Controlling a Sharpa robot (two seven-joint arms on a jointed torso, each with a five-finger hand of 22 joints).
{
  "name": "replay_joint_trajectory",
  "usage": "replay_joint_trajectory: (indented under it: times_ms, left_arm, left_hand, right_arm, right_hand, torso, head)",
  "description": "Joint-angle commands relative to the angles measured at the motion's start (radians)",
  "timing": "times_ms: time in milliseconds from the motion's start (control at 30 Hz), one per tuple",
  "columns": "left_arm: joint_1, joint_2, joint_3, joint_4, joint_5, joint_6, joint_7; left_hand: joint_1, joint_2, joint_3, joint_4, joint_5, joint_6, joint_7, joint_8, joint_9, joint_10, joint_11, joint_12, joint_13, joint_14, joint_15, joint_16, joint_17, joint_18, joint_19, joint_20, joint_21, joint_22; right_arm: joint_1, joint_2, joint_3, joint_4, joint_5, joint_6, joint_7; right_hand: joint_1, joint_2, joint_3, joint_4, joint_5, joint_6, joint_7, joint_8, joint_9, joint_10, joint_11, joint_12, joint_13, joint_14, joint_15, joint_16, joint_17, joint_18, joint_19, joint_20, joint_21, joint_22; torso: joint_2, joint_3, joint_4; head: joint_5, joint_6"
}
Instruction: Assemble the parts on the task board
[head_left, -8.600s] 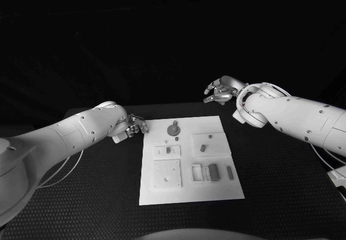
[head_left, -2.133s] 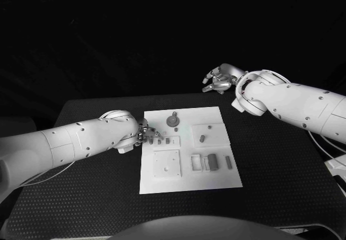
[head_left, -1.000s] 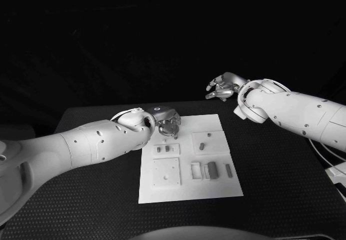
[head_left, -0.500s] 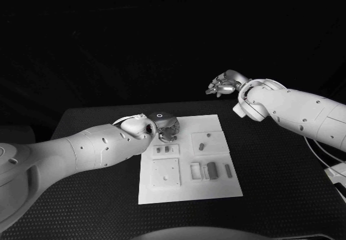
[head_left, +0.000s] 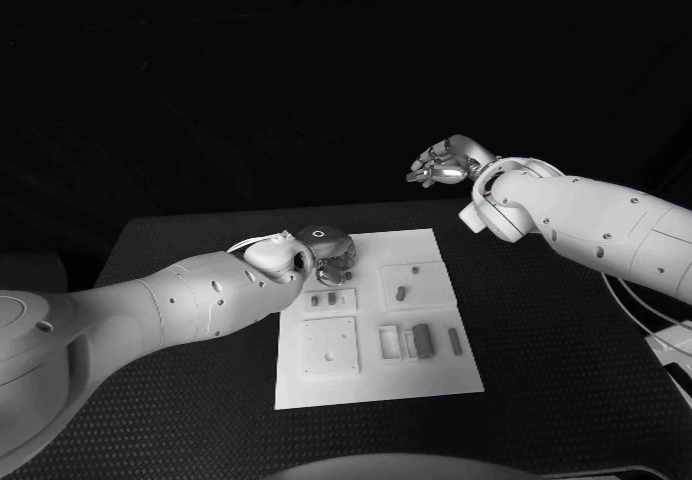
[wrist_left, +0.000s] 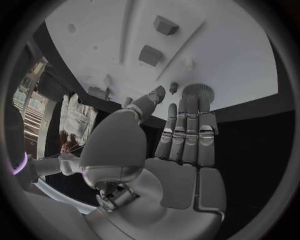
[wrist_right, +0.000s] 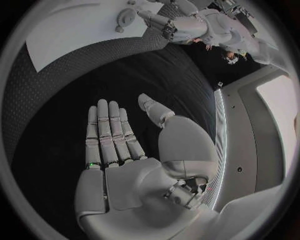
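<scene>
- The white board (head_left: 378, 316) lay flat in the middle of the black tabletop (head_left: 188, 330), its long side running away from the robot.
- The left hand (head_left: 332, 256) hung over the board's far left corner, the arm sweeping in low across the tabletop.
- In the left wrist view the left hand's fingers (wrist_left: 188, 131) were stretched out straight and side by side, thumb apart, with nothing held between them.
- Their tips reached a round, ridged part (wrist_left: 198, 92) near the board's edge; whether they touched it could not be told.
- In the head view that round part was hidden under the hand.
- Two small blocks (head_left: 326, 297) sat side by side just behind the left hand, nearer the robot.
- A short peg (head_left: 401, 293) lay in the square panel to their right.
- Closer to the robot lay a square plate (head_left: 330, 346) and, beside it, two open trays, a thick cylinder and a thin bar.
- The right hand (head_left: 443, 166) was raised well beyond the board's far right corner, above the tabletop's back edge.
- The right wrist view showed its fingers (wrist_right: 110, 131) extended flat and close together, thumb set off to one side, gripping nothing.
</scene>
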Motion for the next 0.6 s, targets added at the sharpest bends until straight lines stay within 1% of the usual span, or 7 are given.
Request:
replay_joint_trajectory:
  times_ms: [33, 100, 200, 267, 367, 533, 600]
  left_arm:
    - [-0.002, 0.006, 0.001, -0.011, -0.005, -0.014, -0.012]
    - [-0.004, 0.007, 0.001, -0.016, -0.004, -0.010, -0.013]
    - [-0.004, 0.008, 0.001, -0.024, 0.006, -0.020, -0.012]
    - [-0.006, 0.015, 0.001, -0.031, 0.006, -0.012, -0.013]
    - [-0.010, 0.026, 0.001, -0.041, 0.006, 0.002, -0.016]
    - [-0.016, 0.031, 0.001, -0.048, 0.006, 0.006, -0.017]
    - [-0.017, 0.032, 0.001, -0.052, 0.006, 0.007, -0.016]
  left_hand:
    - [-0.001, 0.011, -0.009, 0.002, 0.003, -0.001, 0.002, 0.000, -0.010, 0.010, 0.003, -0.010, 0.000, 0.011, -0.008, 0.011, 0.038, 0.001, 0.013, -0.011, 0.016, 0.024]
    - [-0.002, 0.012, -0.010, 0.003, 0.003, -0.001, 0.002, 0.001, -0.013, 0.012, 0.003, -0.013, 0.001, 0.010, -0.009, 0.015, 0.048, -0.001, 0.012, -0.013, 0.019, 0.033]
    - [-0.005, 0.017, -0.011, 0.006, 0.003, 0.002, 0.002, 0.003, -0.017, 0.011, 0.004, -0.019, 0.000, 0.005, -0.009, 0.015, 0.055, -0.003, 0.007, -0.014, 0.020, 0.041]
    - [-0.005, 0.021, -0.010, 0.006, 0.003, 0.002, 0.002, 0.004, -0.019, 0.009, 0.005, -0.024, 0.000, 0.001, -0.008, 0.014, 0.060, -0.004, 0.003, -0.014, 0.019, 0.045]
    - [-0.005, 0.025, -0.009, 0.007, 0.003, 0.004, 0.003, 0.005, -0.020, 0.008, 0.006, -0.026, -0.001, 0.001, -0.008, 0.014, 0.062, -0.004, 0.002, -0.014, 0.020, 0.048]
    - [-0.005, 0.026, -0.009, 0.007, 0.002, 0.006, 0.003, 0.007, -0.022, 0.010, 0.005, -0.027, 0.000, 0.001, -0.009, 0.015, 0.065, -0.004, 0.002, -0.015, 0.021, 0.051]
    - [-0.004, 0.028, -0.009, 0.006, 0.002, 0.007, 0.002, 0.007, -0.022, 0.010, 0.005, -0.028, 0.000, 0.001, -0.009, 0.015, 0.067, -0.004, 0.002, -0.015, 0.021, 0.053]
  right_arm:
    - [0.000, 0.003, 0.000, 0.004, 0.018, -0.011, 0.023]
    - [0.000, 0.003, 0.000, 0.005, 0.018, -0.010, 0.023]
    - [0.000, 0.004, 0.000, 0.007, 0.020, -0.010, 0.025]
    - [0.000, 0.007, 0.000, 0.006, 0.021, -0.010, 0.025]
    - [0.000, 0.012, 0.000, 0.004, 0.021, -0.010, 0.027]
    - [0.000, 0.010, 0.000, 0.011, 0.022, -0.013, 0.029]
    - [0.000, 0.009, 0.000, 0.012, 0.022, -0.013, 0.030]
  right_hand:
    - [0.013, -0.001, -0.007, -0.001, 0.002, -0.005, 0.008, -0.002, -0.002, 0.007, 0.003, -0.006, -0.004, 0.006, 0.001, -0.007, 0.002, -0.010, -0.003, 0.003, -0.007, 0.001]
    - [0.013, -0.001, -0.008, 0.000, 0.002, -0.006, 0.008, -0.002, -0.003, 0.007, 0.004, -0.008, -0.007, 0.006, 0.002, -0.011, 0.003, -0.010, -0.004, 0.004, -0.009, 0.002]
    - [0.013, 0.000, -0.009, 0.001, 0.003, -0.007, 0.009, -0.002, -0.005, 0.008, 0.005, -0.010, -0.012, 0.009, 0.002, -0.016, 0.005, -0.009, -0.002, 0.004, -0.010, 0.003]
    - [0.013, 0.000, -0.010, 0.002, 0.003, -0.006, 0.009, -0.002, -0.005, 0.008, 0.005, -0.011, -0.013, 0.009, 0.002, -0.017, 0.005, -0.009, -0.002, 0.004, -0.011, 0.004]
    - [0.013, 0.000, -0.011, 0.002, 0.003, -0.007, 0.009, -0.002, -0.006, 0.009, 0.006, -0.012, -0.017, 0.010, 0.002, -0.022, 0.006, -0.009, -0.002, 0.005, -0.012, 0.004]
    - [0.014, 0.000, -0.012, 0.003, 0.003, -0.007, 0.009, -0.002, -0.007, 0.009, 0.006, -0.014, -0.021, 0.013, 0.002, -0.026, 0.008, -0.008, -0.001, 0.005, -0.013, 0.006]
    - [0.015, 0.000, -0.012, 0.003, 0.003, -0.007, 0.009, -0.002, -0.008, 0.009, 0.006, -0.015, -0.022, 0.014, 0.002, -0.028, 0.009, -0.008, -0.001, 0.005, -0.013, 0.006]
  torso:
    - [0.002, 0.0006, -0.0025]
    - [0.002, 0.0009, -0.0029]
    - [0.003, 0.0013, -0.0017]
    - [0.003, 0.0016, -0.0013]
    - [0.002, 0.0018, 0.0002]
    - [0.002, 0.0006, -0.0017]
    - [0.001, -0.0001, -0.0006]
  head:
    - [0.000, -0.001]
    - [0.000, -0.001]
    - [-0.002, -0.002]
    - [-0.004, -0.003]
    - [-0.002, -0.004]
    - [-0.001, -0.006]
    - [-0.003, -0.008]
